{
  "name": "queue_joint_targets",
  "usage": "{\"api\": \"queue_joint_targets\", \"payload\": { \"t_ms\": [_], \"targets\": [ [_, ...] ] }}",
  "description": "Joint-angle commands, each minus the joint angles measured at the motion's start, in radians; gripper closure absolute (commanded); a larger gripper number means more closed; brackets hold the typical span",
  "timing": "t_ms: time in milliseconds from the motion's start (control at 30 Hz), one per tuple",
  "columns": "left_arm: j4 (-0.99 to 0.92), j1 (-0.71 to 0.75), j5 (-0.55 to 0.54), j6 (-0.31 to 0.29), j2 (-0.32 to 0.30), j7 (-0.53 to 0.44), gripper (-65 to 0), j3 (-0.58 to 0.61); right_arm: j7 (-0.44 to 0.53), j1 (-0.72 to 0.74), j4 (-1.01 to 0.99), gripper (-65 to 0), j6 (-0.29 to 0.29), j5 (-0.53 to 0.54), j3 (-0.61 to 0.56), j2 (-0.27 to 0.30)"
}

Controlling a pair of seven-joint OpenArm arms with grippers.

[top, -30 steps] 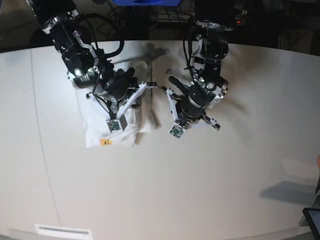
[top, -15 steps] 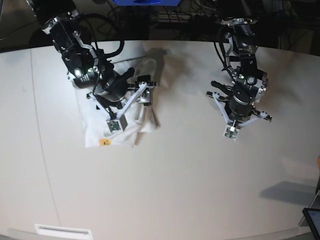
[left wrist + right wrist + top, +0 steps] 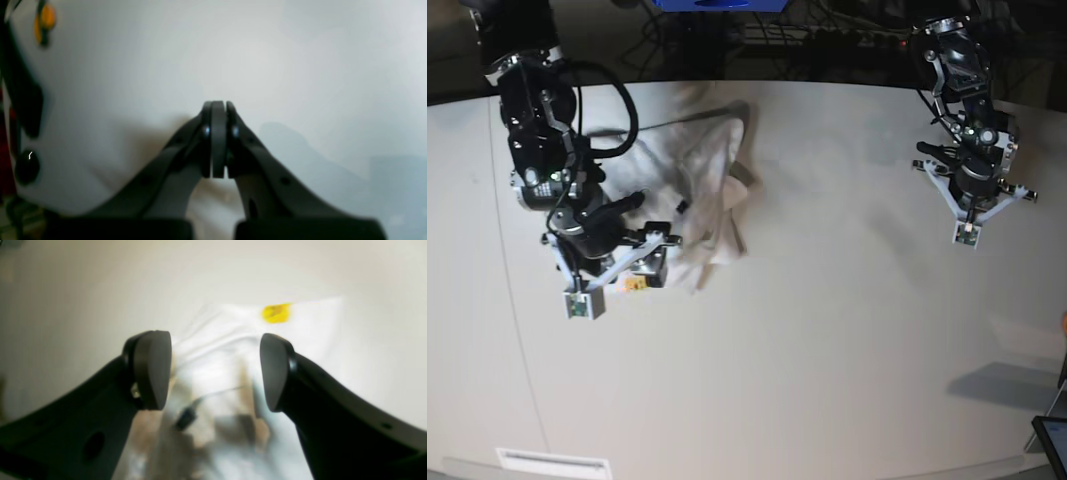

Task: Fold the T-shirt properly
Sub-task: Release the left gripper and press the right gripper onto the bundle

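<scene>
A limp, light white T-shirt (image 3: 697, 180) lies bunched on the table (image 3: 827, 350) beneath the right gripper (image 3: 215, 370), jaws apart and empty, while the left gripper (image 3: 218, 140), pressed shut, hangs well apart; a hem corner looks the surest hold.

T-shirt (image 3: 697, 190) lies on table (image 3: 827, 350), under right end effector (image 3: 632, 262).

The left claw (image 3: 218, 140) fills the lower middle, its two dark fingers (image 3: 206, 133) pressed flat together with nothing between them, tips pointing toward 12 o'clock. Behind it spreads the pale, bare surface (image 3: 300, 66), with a soft shadow at about 4 o'clock. At 10 o'clock, near the edge, sits a blurred orange-yellow spot (image 3: 45, 20) above dark shapes too blurred to identify.
</scene>
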Motion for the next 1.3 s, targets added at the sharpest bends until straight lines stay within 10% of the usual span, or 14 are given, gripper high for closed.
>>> {"api": "queue_joint_targets", "payload": {
  "t_ms": [0,67,233,1267],
  "targets": [
    [0.021,-0.005,0.001,-0.012,-0.01,-0.028,0.0,-0.019,0.026,0.012,0.008,-38.0,0.001,-0.003,0.027,0.014],
    [0.021,0.013,0.001,-0.063,-0.002,-0.052,0.0,-0.066,0.03,0.011,-0.012,-34.4,0.003,-0.003,0.047,0.031],
    [0.021,0.019,0.001,-0.162,0.033,-0.06,0.0,-0.163,0.096,0.0,-0.095,0.0,0.089,-0.003,0.052,0.033],
    [0.021,0.039,0.001,-0.208,0.035,-0.06,0.0,-0.2,0.15,-0.002,-0.238,-0.3,0.136,-0.005,-0.095,-0.052]
  ]
}}
